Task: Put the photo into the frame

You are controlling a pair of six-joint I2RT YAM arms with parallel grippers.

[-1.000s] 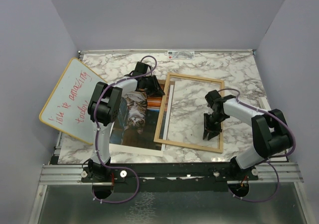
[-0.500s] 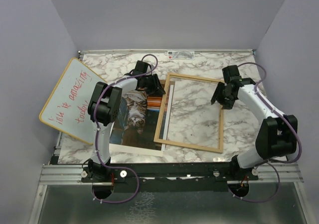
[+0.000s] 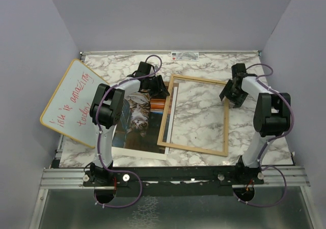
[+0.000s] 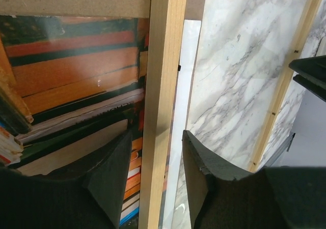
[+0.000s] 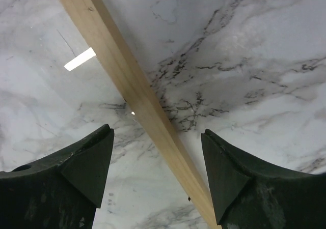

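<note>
Marble-pattern desk (image 3: 204,66) boxed in by plain pale grey walls (image 3: 168,15) on three sides, with an aluminium rail (image 3: 168,178) along the near edge carrying both arm bases. Whiteboard (image 3: 71,104) with rounded corners leans off the desk's left side; the red handwriting reads roughly "I'll be amazing today", first words not clean enough to be sure. Small white label strip (image 3: 184,55) with a red mark sits on the far edge, print too small to read. Frame (image 3: 192,148) lies flat mid-desk, slightly skewed, marble showing through the pane. Photo (image 3: 140,122) lies face up just left of it, cat and stacked books visible, its right edge under the frame's left side rail, white border showing through the pane. Left tool (image 3: 162,90) is at the far end of that rail: its fingers (image 4: 109,173) are parted and straddle the wood, thin gap each side, gripping nothing. Brown board (image 4: 76,0) shows just beyond the photo in the left wrist view. Right tool (image 3: 227,96) hangs over the frame's right rail near the far right corner, fingers (image 5: 86,163) spread wide, rail running diagonally between them with clear space on both sides, nothing held.
</note>
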